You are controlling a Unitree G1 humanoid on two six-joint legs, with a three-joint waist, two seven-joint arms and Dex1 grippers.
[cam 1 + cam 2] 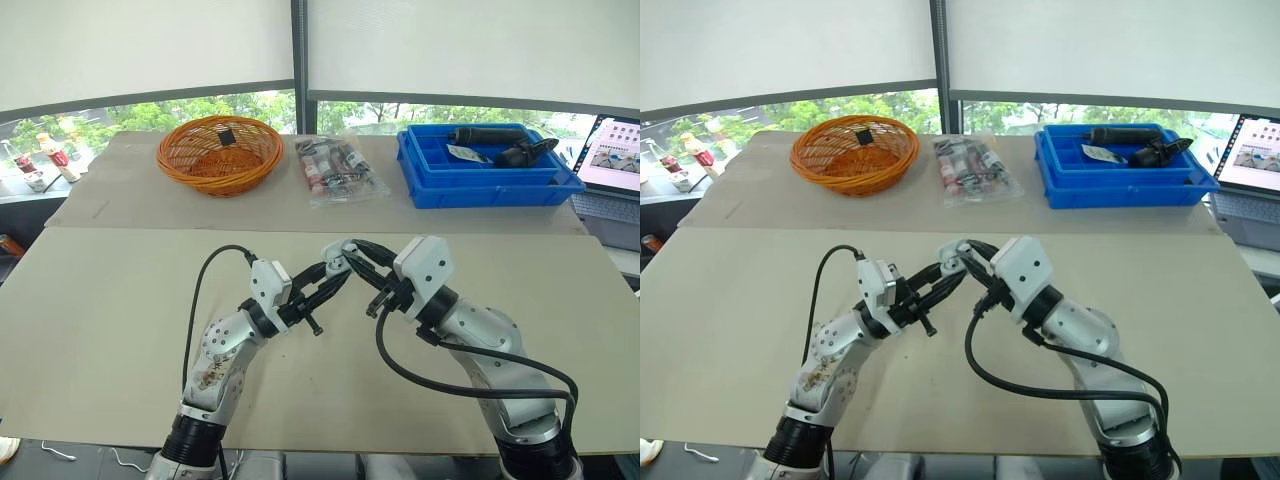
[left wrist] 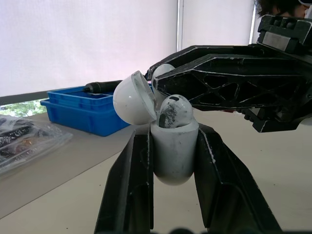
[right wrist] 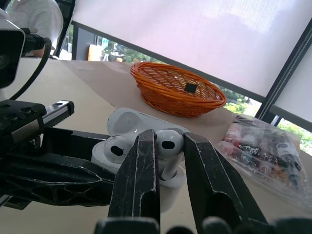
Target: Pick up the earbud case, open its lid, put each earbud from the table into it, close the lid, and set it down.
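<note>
My left claw [image 2: 173,141] had its two black fingers closed round the body of the small white glossy plastic earbud case [image 2: 173,158]. It held the case upright in the air over the beige tabletop [image 1: 120,300], in front of the robot's middle, with the rounded white hinged lid [image 2: 132,100] tipped back open. One white earbud [image 2: 174,111] sat in its well. My right claw [image 3: 169,140] was nearly closed, pinching the second white earbud [image 3: 167,146] between its fingers, stem down, right at the free well beside the first. It looked partly in, though I couldn't tell whether it was seated. I judged we were on the insertion step with the last bud. Next I'd need to press it straight down until it settled and part the right fingers just enough to let go without dragging it out. Then I'd back clear of the lid, swing the lid shut and lower the case to the tabletop.
</note>
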